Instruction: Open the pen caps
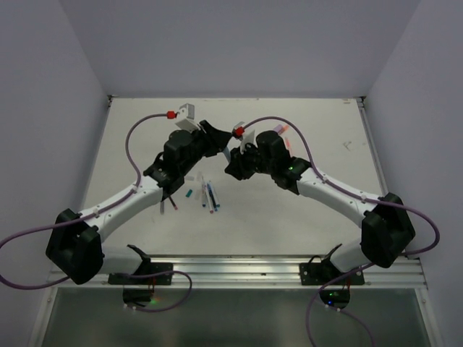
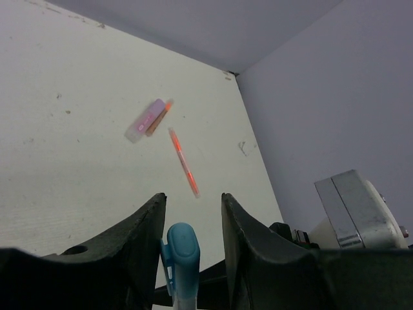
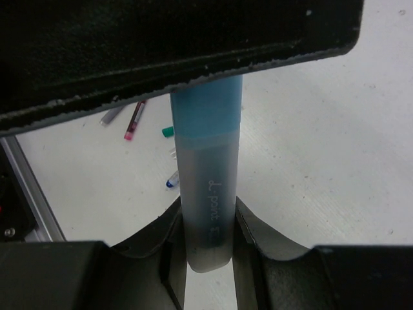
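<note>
Two sets of fingers meet above the middle of the worktop [image 1: 304, 217], and one marker [image 3: 206, 194] runs between them. My right fingers [image 3: 261, 245] are clenched on its frosted body near the tail end, one pressed to each side. The marker's light blue cap [image 2: 182, 248] points away from them and stands between my left fingers [image 2: 145, 239]. Those are released: the cap's clip sits just beside one finger, and on the other side a clear gap shows between cap and finger. The cap is seated on the marker, and both are held up off the worktop.

Several other pens lie below. In the left wrist view an orange pen [image 2: 184, 161] lies flat toward the far right corner. A pale purple cap [image 2: 143, 123] lies near its upper end, with a short orange-brown piece touching it. In the right wrist view a dark red pen [image 3: 134, 121], a grey pen [image 3: 113, 116], a teal cap [image 3: 168, 131] and a white pen with a blue tip [image 3: 171, 181] lie loose and apart from one another, near the metal rail [image 3: 29, 187].
</note>
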Motion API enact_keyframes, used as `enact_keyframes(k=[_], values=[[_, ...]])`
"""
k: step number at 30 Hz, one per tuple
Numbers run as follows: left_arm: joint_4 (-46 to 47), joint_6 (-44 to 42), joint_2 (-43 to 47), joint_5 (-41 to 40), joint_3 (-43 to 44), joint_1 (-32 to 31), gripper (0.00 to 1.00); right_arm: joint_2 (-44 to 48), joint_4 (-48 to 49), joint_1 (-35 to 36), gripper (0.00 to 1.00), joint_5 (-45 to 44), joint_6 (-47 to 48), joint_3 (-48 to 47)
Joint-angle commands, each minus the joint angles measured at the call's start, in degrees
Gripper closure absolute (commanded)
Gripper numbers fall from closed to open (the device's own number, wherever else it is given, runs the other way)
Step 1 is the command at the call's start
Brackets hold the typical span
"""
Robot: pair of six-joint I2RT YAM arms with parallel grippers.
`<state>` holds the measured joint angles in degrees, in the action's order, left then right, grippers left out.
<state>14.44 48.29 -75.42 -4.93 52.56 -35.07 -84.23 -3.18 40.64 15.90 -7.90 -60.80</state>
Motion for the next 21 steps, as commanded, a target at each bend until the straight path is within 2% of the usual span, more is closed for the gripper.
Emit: enact_keyframes(k=[1, 5, 14, 18, 21], values=[[0.94, 1.10, -0.78, -1.66, 2.64, -0.44, 0.57, 1.96, -0.69, 0.93, 1.00, -3.86, 1.92, -2.93], [0.95, 1.10, -1.05, -1.92, 2.55, -0.88, 0.62, 2.14, -0.07, 1.37, 1.00, -5.79, 1.84, -2.75], [0.07, 0.49, -1.14, -3.77, 2.38, -1.40, 0.86, 2.49, -1.12, 3.12, 1.00, -10.53, 2.80, -3.36], [3.30, -0.13, -1.22, -3.07, 1.50, -1.49, 1.00, 2.93, -1.48, 3.65, 1.00, -11.51, 2.98, -3.37], [6.12, -0.74, -1.40, -0.88, 0.36, -1.49, 1.00, 3.89, -0.08, 3.74, 0.90, -10.19, 2.54, -2.40]])
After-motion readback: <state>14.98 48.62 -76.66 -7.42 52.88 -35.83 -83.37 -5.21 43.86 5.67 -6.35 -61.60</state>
